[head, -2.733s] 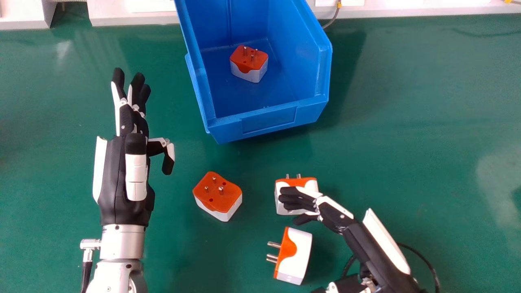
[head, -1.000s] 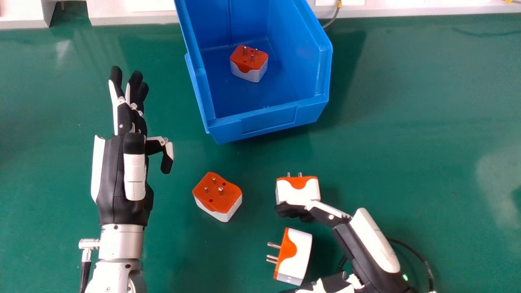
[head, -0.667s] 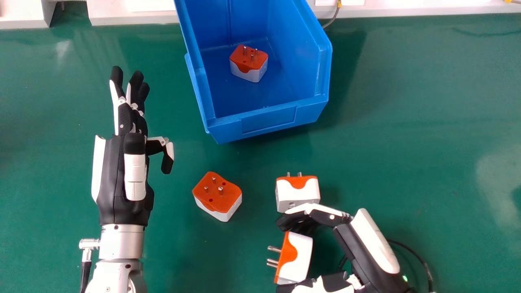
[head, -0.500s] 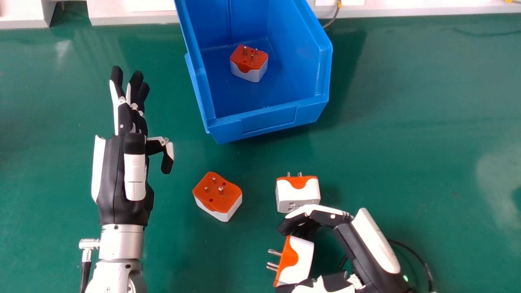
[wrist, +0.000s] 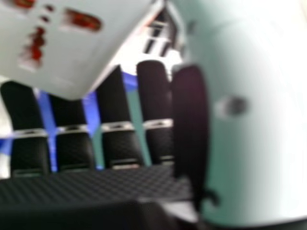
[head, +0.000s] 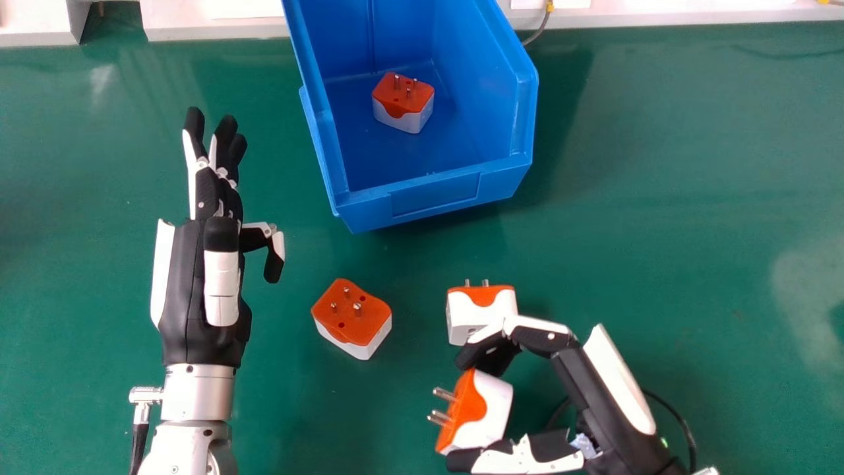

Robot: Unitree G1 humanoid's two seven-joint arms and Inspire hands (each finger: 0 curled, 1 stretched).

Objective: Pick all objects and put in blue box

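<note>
Tilts plug adapter (head: 493,410) more than before, grasped in right hand (head: 580,379), with second adapter (head: 481,310) just ahead, blue box rim (head: 432,179) beyond and broad tabletop (head: 712,277) rightward.

I watch from the robot's head, well above the bench (head: 659,165), my line of sight running forward and down over it. That view takes in the blue box (head: 432,198) farther off and the right hand's fingers (head: 471,357) nearer, low and to the right. My other camera rides at the right hand itself and faces across the palm and out along the fingers, so close that the thumb (head: 521,456) and a white adapter face (head: 493,412) loom large. Both views share those fingers, that thumb, the adapter between them, and some green bench.
</note>
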